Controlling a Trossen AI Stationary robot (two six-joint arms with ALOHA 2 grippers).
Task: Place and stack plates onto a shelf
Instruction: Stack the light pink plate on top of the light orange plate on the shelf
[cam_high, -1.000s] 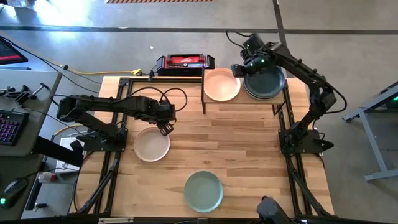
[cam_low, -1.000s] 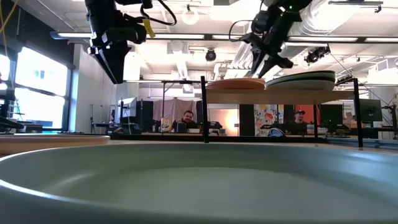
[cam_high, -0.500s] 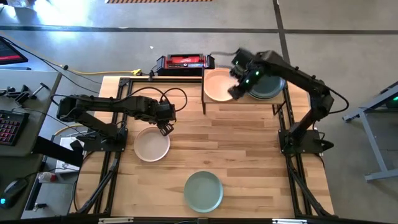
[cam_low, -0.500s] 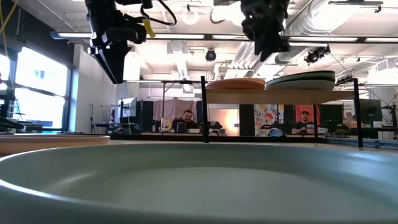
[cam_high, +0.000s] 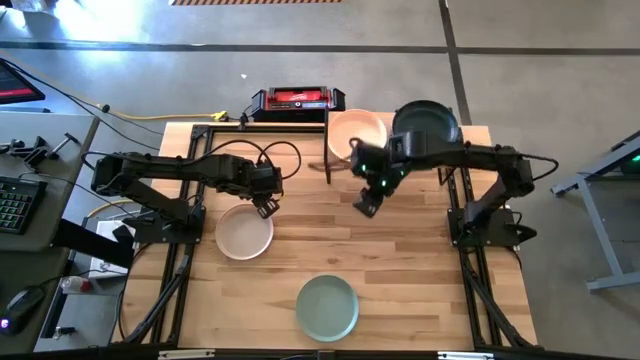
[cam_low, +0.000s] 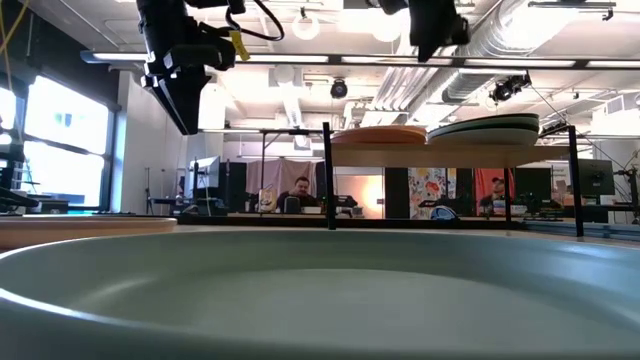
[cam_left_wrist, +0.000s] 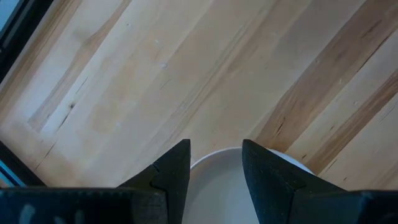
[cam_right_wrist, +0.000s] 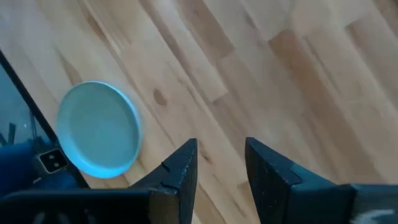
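Wooden planks make up the tabletop (cam_high: 400, 260), and the sage plate (cam_high: 327, 306) at its near edge serves as the landmark. It lies flat and alone, its rim filling the low view (cam_low: 300, 290). It looks stiff, matte and light but breakable, so I judge the raised rim the place to pinch it, since the shallow well offers no hold. Farther in and left of it sits the cream plate (cam_high: 244, 231), with the left gripper (cam_high: 265, 207) hovering just over its far rim, fingers parted and empty; the left wrist view shows that rim (cam_left_wrist: 214, 180) between the two dark fingers. Beyond the sage plate and a little right, the right gripper (cam_high: 366, 205) hangs over bare wood, fingers apart with nothing between them, the sage plate (cam_right_wrist: 98, 129) visible in its wrist view. Farther still stands the shelf (cam_high: 400, 161), carrying the peach plate (cam_high: 352, 130) on its left half and a dark stack topped by the black plate (cam_high: 426, 123) on its right. Behind the shelf a red box (cam_high: 297, 100) rests at the table's far edge. Beyond lies a bright workshop with ducts overhead, where people sit at desks.
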